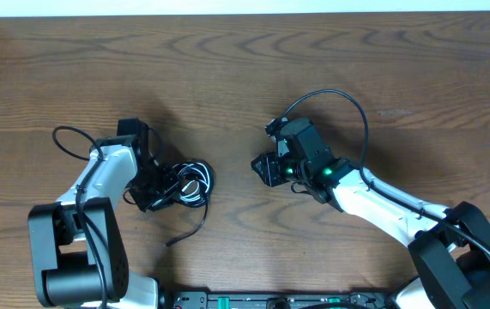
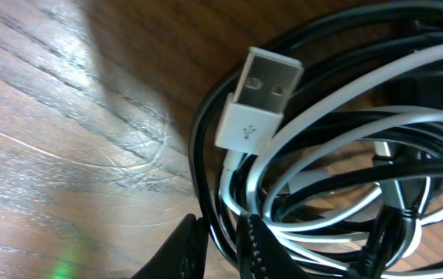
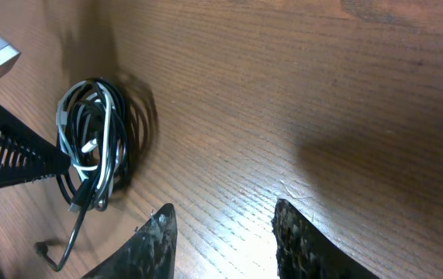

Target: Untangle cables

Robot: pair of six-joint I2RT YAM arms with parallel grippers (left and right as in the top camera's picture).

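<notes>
**Overhead.** Wooden table. Its far edge runs along the top of the frame with a pale strip beyond, and the left edge shows at the upper-left corner. The cables lie as one tight black-and-white knot, left of centre and toward the near side. A single black tail trails out of the knot toward the near edge. The left gripper is nosed in against the knot's left side. The right gripper sits to the right of the knot and apart from it, with a strip of bare wood between. There is wide bare wood across the far half and at far right. The near edge is crowded by both arm bases. A thick arm wire arcs over the right arm.

**Left wrist.** Very close in. A white USB plug lies on top of the loops, its metal mouth pointing up and slightly right. Black and white strands overlap to the right and run off frame. At the bottom the two fingers stand close together with strands in the gap — not yet pinched. Everything left of the knot is bare grain.

**Right wrist.** The fingers are part open with bare wood between them, touching nothing. The knot sits at upper left, with the left gripper's toothed finger against its left side. The tail runs off toward the bottom-left corner. The right of the frame is open table — no edge in sight.
</notes>
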